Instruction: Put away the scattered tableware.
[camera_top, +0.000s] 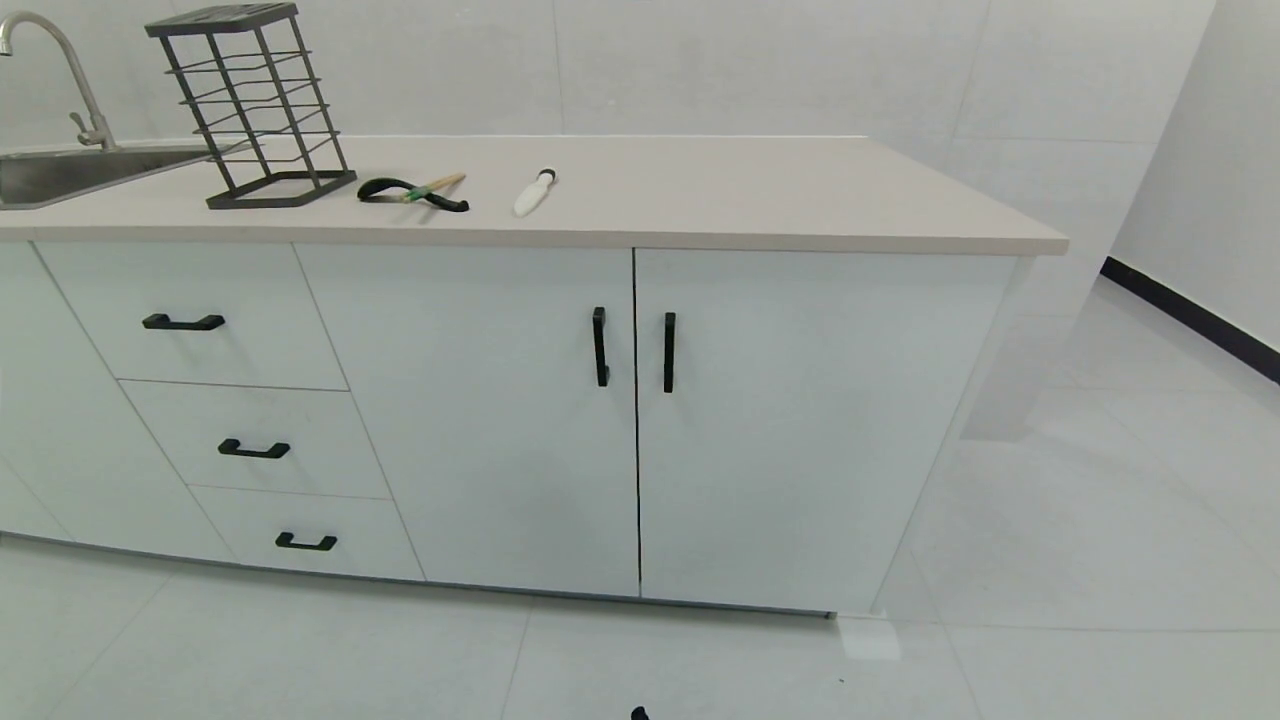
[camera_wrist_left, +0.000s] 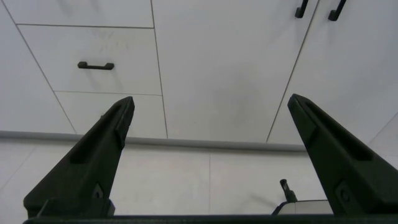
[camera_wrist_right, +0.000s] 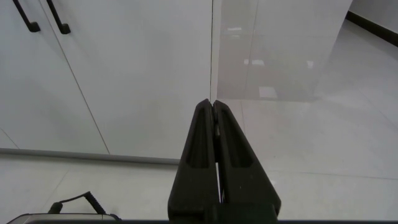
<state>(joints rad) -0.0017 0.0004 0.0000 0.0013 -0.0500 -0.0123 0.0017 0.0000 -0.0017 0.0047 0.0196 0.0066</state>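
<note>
Black utensil (camera_top: 400, 190) touching a wooden-handled utensil (camera_top: 443, 184), white utensil (camera_top: 535, 191) just beside, on the table (camera_top: 760, 190) upper left of centre, near wire rack (camera_top: 252, 105), left tool (camera_wrist_left: 211, 102) spread apart, right tool (camera_wrist_right: 213, 109) pressed together

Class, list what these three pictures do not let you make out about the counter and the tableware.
Sink: head view's left edge cuts it off; basin inside hidden.
Black utensil and wooden-handled one: overlapping, too small to identify.
White utensil: too small to name.
Cupboard doors: shut, contents hidden.
</note>
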